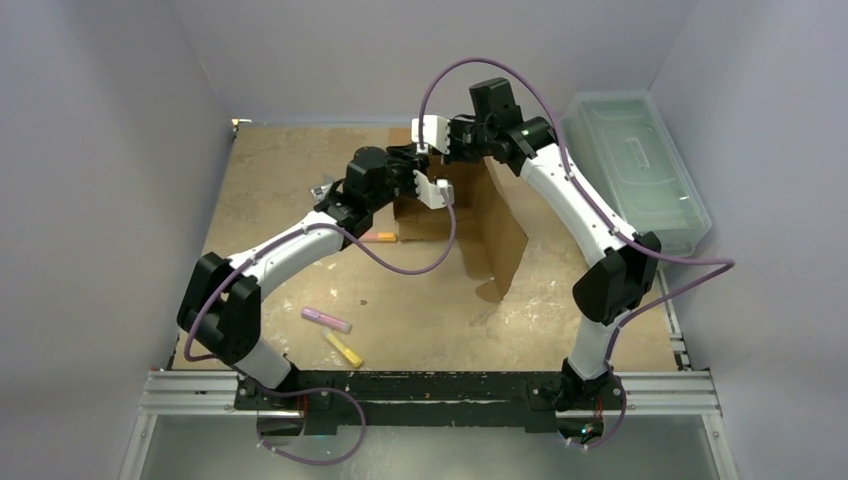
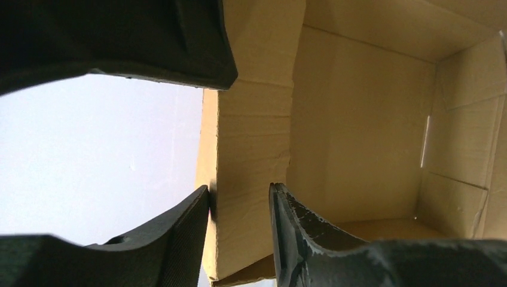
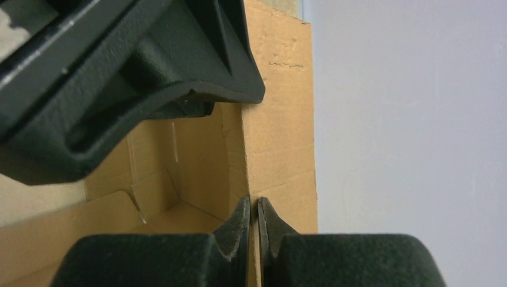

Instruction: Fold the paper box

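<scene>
The plain brown cardboard box [image 1: 497, 225] seems to be getting its walls up. The right gripper [image 3: 254, 206] pinches one tight; the left gripper [image 2: 239, 196], fingers apart around one, should squeeze next.

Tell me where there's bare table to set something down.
Free: the table's back-left corner, and the near-centre patch between the paper box and the front rail. Crowded: around the box, and near-left by the pink marker and yellow marker.
</scene>
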You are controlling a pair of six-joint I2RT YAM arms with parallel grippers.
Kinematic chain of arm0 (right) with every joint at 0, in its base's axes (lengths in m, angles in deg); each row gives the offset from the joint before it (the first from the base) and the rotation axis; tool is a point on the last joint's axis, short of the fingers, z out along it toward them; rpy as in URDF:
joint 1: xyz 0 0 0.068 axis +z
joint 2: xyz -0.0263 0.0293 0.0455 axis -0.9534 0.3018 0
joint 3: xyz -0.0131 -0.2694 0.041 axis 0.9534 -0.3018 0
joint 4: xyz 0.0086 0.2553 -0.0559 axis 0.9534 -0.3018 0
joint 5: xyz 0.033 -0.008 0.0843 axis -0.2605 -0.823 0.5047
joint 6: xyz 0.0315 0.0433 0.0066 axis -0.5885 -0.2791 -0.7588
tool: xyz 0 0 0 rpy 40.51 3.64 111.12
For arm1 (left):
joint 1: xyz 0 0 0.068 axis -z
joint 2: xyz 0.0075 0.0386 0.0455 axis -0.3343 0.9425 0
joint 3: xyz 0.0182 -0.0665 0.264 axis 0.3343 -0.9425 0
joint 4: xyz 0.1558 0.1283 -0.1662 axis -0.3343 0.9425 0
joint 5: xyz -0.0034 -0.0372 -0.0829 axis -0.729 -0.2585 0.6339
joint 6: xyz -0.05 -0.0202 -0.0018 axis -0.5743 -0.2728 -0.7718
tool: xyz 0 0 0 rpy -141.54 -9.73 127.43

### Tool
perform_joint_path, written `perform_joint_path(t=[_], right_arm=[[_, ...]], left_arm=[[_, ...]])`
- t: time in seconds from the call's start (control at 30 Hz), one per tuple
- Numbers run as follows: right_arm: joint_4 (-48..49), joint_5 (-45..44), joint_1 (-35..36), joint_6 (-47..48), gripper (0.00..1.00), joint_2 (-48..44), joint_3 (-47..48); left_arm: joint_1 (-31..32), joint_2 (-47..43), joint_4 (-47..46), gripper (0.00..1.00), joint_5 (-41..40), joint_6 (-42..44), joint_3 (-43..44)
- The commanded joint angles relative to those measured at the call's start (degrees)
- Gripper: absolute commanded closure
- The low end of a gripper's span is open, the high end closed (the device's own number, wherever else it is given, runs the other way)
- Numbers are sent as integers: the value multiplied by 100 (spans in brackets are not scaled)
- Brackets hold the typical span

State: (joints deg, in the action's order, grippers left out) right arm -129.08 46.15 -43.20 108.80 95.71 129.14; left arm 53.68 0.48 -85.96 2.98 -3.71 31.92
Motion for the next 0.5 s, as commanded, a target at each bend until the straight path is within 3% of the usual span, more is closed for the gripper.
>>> perform_joint_path(t=[0.0,0.37,0.47], right_arm=[[21,123,15,-128,100,30,-10],[135,136,16,-229,100,31,-84],[245,224,16,-352,100,-14,-117]], left_arm=[[13,171,-25,62,-62,258,294],[53,434,-81,98,-649,560,437],[74,465,-196,100,-865,543,429]])
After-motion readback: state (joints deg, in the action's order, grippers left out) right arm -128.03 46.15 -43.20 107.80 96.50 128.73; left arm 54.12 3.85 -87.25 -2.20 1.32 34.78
